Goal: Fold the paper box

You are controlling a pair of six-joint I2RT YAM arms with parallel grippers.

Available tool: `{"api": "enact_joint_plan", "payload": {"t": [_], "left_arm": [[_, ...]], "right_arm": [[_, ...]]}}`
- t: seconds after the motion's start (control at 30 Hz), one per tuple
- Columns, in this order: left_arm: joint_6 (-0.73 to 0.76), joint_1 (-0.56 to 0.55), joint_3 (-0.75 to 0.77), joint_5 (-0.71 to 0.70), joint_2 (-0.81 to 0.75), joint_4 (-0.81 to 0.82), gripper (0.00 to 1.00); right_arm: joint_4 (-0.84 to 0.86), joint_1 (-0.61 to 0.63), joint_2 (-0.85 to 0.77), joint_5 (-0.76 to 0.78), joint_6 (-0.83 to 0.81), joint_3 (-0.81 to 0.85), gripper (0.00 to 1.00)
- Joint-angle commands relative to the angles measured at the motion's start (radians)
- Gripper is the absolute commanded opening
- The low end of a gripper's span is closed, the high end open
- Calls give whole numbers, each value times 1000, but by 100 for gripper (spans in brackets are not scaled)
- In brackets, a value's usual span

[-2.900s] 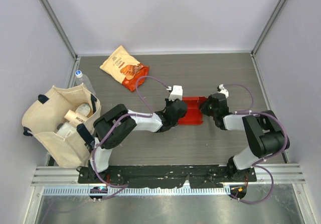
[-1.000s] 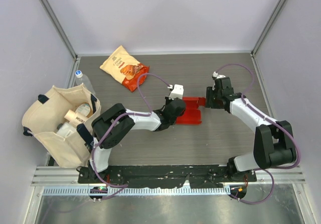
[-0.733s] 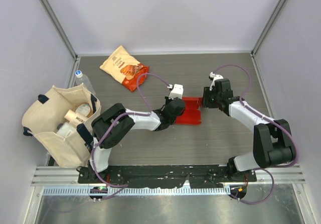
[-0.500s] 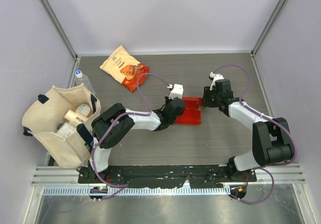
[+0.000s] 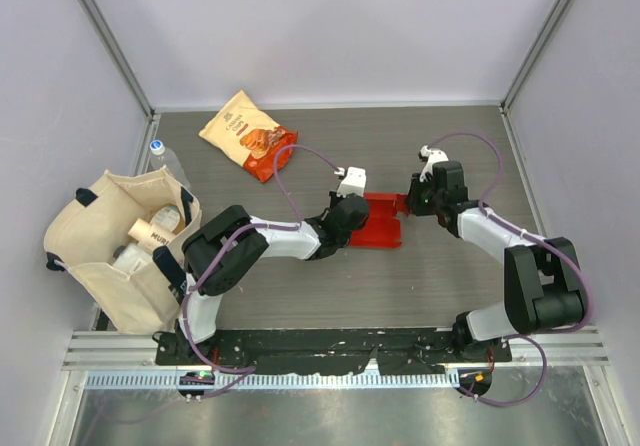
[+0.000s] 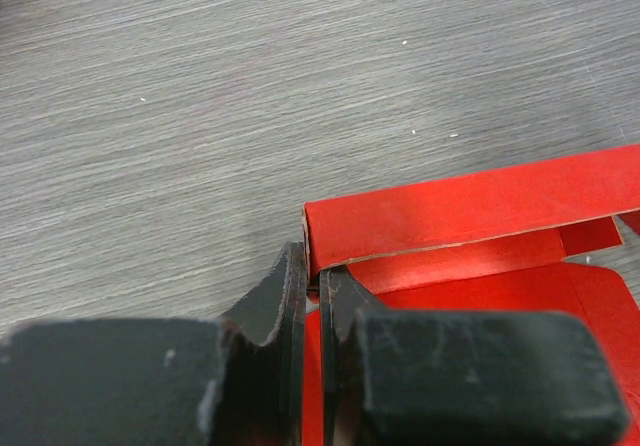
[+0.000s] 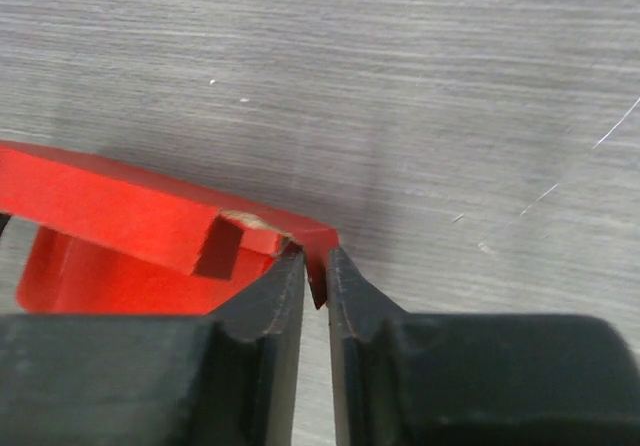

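Top external view showed the paper box [image 5: 381, 223] at the middle of the table [image 5: 420, 296]. The left gripper [image 6: 312, 291] pinched its left wall and the right gripper [image 7: 316, 269] its right corner. The light, thin card probably creased easily, so edges suited gripping.

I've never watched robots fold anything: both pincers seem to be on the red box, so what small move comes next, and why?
Probably the right pincer turns its pinched corner inward to square up that wall. Both pinch the paper box, the left pincer steadying the other end.
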Motion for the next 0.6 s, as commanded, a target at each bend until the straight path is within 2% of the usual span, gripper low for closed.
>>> {"api": "enact_joint_plan", "payload": {"t": [0.0, 0.1, 0.17, 0.3, 0.43, 0.5, 0.57], "left_arm": [[-6, 2, 17, 32, 23, -76, 0], [-18, 4, 23, 37, 29, -76, 0], [-22, 4, 25, 43, 33, -76, 0], [-26, 4, 26, 46, 31, -82, 0], [-38, 4, 23, 53, 26, -82, 0], [-42, 2, 22, 58, 25, -82, 0], [-48, 2, 14, 60, 23, -82, 0]], "right_arm": [[-30, 52, -81, 24, 81, -1, 10], [-60, 70, -82, -2, 205, 13, 1], [-69, 90, -81, -6, 274, 28, 1], [-153, 130, -64, 92, 432, 75, 1], [-115, 133, -50, 128, 633, 11, 1], [-11, 133, -39, 105, 650, -31, 2], [-5, 138, -32, 102, 611, -39, 3]]}}
